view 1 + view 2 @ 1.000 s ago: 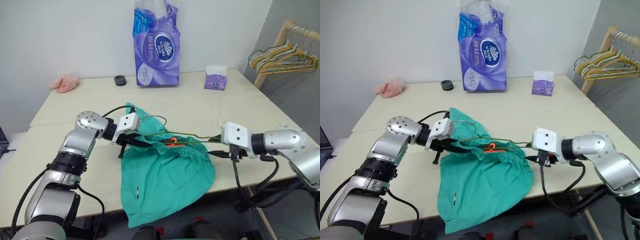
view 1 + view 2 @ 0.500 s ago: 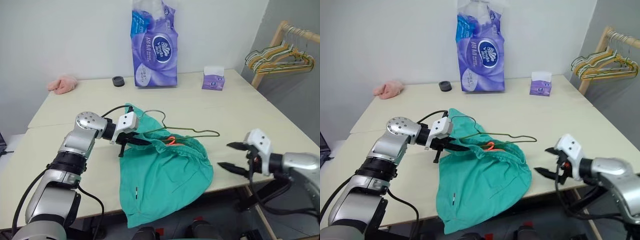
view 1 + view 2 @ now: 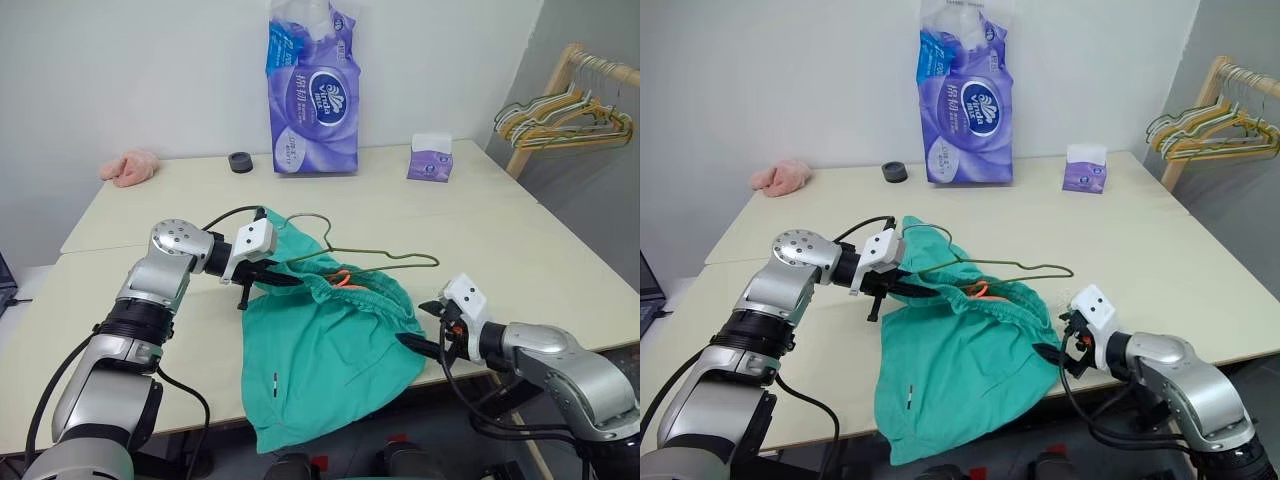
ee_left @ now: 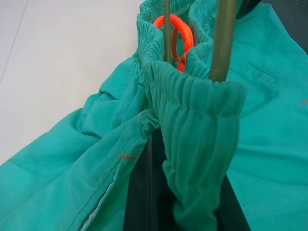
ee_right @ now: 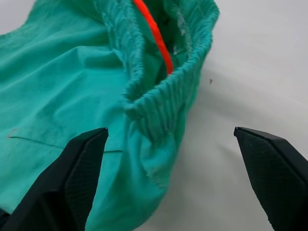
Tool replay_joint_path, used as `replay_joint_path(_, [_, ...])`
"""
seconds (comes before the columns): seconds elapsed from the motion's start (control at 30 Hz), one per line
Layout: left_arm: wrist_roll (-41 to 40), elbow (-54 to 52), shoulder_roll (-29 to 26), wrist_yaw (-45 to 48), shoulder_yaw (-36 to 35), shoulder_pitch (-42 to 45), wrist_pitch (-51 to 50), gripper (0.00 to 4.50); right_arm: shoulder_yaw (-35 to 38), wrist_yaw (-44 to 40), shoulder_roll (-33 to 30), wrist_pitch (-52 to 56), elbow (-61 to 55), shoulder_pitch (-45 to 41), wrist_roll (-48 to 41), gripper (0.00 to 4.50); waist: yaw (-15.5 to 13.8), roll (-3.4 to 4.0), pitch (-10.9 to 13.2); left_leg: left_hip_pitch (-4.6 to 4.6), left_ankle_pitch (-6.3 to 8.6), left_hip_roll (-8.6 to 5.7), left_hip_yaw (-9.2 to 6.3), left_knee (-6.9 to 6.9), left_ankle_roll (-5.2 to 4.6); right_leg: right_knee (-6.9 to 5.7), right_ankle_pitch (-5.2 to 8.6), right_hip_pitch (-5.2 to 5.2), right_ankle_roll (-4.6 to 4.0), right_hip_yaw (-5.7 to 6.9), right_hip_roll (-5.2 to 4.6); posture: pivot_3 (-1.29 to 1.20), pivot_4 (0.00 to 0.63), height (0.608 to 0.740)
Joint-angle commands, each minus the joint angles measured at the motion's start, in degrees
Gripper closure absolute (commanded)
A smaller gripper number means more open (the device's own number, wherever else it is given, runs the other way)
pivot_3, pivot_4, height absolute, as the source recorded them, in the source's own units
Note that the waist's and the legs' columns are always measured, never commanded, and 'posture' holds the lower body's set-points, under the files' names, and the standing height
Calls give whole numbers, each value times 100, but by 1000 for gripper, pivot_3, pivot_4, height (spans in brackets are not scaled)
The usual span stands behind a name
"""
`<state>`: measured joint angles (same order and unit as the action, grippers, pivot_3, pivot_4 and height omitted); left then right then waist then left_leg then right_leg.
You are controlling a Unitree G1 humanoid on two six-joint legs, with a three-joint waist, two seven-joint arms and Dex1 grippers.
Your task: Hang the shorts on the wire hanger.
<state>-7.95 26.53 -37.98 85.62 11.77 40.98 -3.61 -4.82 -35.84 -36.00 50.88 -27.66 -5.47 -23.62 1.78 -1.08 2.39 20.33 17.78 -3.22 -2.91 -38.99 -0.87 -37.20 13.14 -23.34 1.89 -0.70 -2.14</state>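
Nearest, at the lower right of the head view, the right gripper hovers low over the front edge of the surface with its jaws spread wide apart and nothing between them; in its wrist view the two black fingers stand either side of the gathered waistband end, not touching it. Just beside it, lower centre of the frame, the shorts drape over the front edge, their legs hanging down past the surface. An orange cord shows at the waistband opening.

A little farther in, centre left, the left gripper has its jaws pressed together on the waistband of the shorts, holding that end up; the wrist view shows elastic bunched between its fingers. The wire hanger runs from that grip out toward the centre right, one arm threaded into the waistband, its hook curling up above the cloth.

Farther back lie a small purple tissue box, a tall purple tissue pack, a black ring and a pink cloth at upper left. At upper right, a wooden rack carries bunched hangers.
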Motion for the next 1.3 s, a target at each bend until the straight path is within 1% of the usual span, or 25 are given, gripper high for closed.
replay_joint_path(0.03, [-127, -222, -53, -26, -173, 133, -34, 4500, -38, 106, -5, -52, 60, -222, 132, 943, 0, 0, 0, 0, 0, 0, 0, 0, 0, 0, 0, 0, 0, 0, 0, -85, 0, 740])
replay_joint_path(0.13, [-133, -255, -66, -24, -178, 116, -56, 4500, -94, 139, 0, -77, 117, -259, 195, 1921, 1, 0, 0, 0, 0, 0, -1, 0, 0, 0, 0, 0, 0, 1, 0, -82, 0, 740])
replay_joint_path(0.37, [-146, -334, -125, -4, -205, 89, -115, 4500, -128, 193, -12, -200, 239, -249, 383, 4429, 1, 0, 0, 0, 0, 0, 0, 0, 0, 0, 0, 0, 0, 0, 0, -81, 0, 740])
replay_joint_path(0.47, [-215, -490, -233, 124, -211, 30, -253, 4500, -65, 263, 4, -253, 320, -284, 461, 4472, 2, 0, 0, 0, 0, 0, 0, 0, 0, 0, 0, 0, 0, 0, 0, -81, 0, 740])
replay_joint_path(0.67, [-213, -701, -800, 643, -51, -172, -303, 4500, 143, 287, -43, -262, 440, -300, 407, 4472, 16, 1, 0, -1, 0, 1, 0, 1, 0, 0, 0, 0, 0, 0, 2, -81, 0, 740])
replay_joint_path(0.77, [-103, -644, -975, 688, 83, -178, -239, 4500, 220, 261, -71, -263, 455, -303, 387, 4472, 9, 1, 0, -1, 0, 1, -1, 1, 0, 0, 1, -1, 0, 0, 2, -80, 0, 740])
replay_joint_path(1.17, [602, -5, -763, 247, 338, -27, 411, 4500, 321, 186, -169, -162, 90, -244, 196, 4472, 7, 1, 0, -2, 0, 0, 0, 1, -2, 0, 1, 3, 1, 1, 2, -98, 0, 740])
replay_joint_path(1.3, [882, 343, -681, -96, 400, 114, 691, 4500, 407, 128, -255, -97, -58, -227, 133, 4472, 5, 0, 0, -2, 0, 0, 0, 1, -2, 1, 1, 3, 1, 0, 2, -100, 0, 740])
